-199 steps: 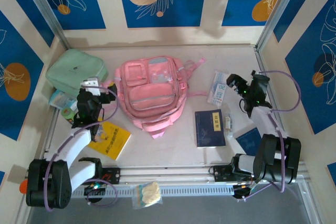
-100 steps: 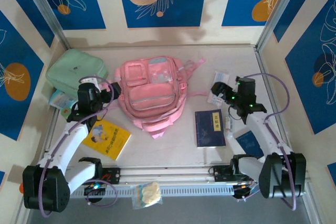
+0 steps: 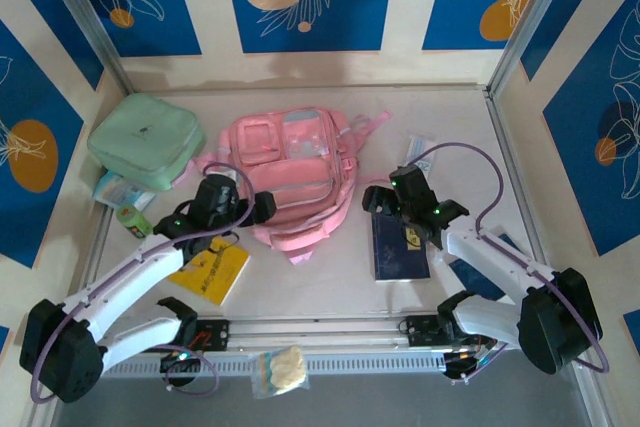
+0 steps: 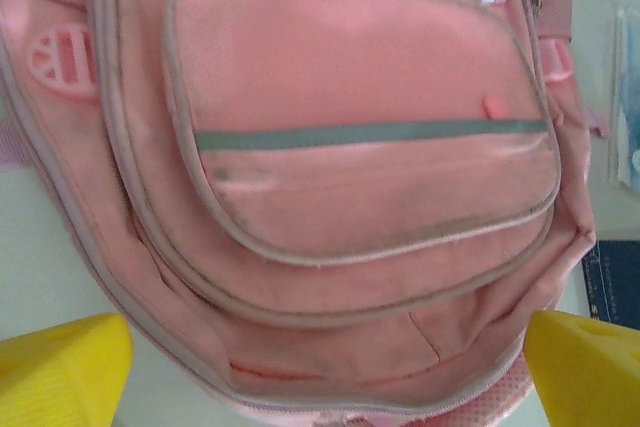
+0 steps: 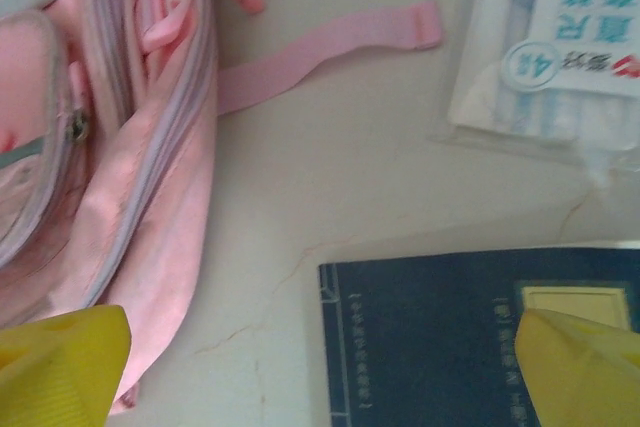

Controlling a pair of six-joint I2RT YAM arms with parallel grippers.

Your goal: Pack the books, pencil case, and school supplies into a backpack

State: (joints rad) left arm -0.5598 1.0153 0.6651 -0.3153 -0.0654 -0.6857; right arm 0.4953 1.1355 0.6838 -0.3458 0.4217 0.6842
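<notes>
- Looks like the very start, going by the backpack (image 3: 290, 182) lying flat mid-table with nothing poking out.
- Spot the left gripper (image 3: 257, 209) gaping wide over its lower front pocket, gripping nothing.
- Same for the right gripper (image 3: 377, 199): spread wide, empty, between backpack and navy book (image 3: 400, 247).
- Left to load: yellow book (image 3: 212, 272) near-left, ruler set (image 5: 560, 47) beyond the navy book.
- Cannot tell whether the main zip is open; ruler set cut off at the edge.
</notes>
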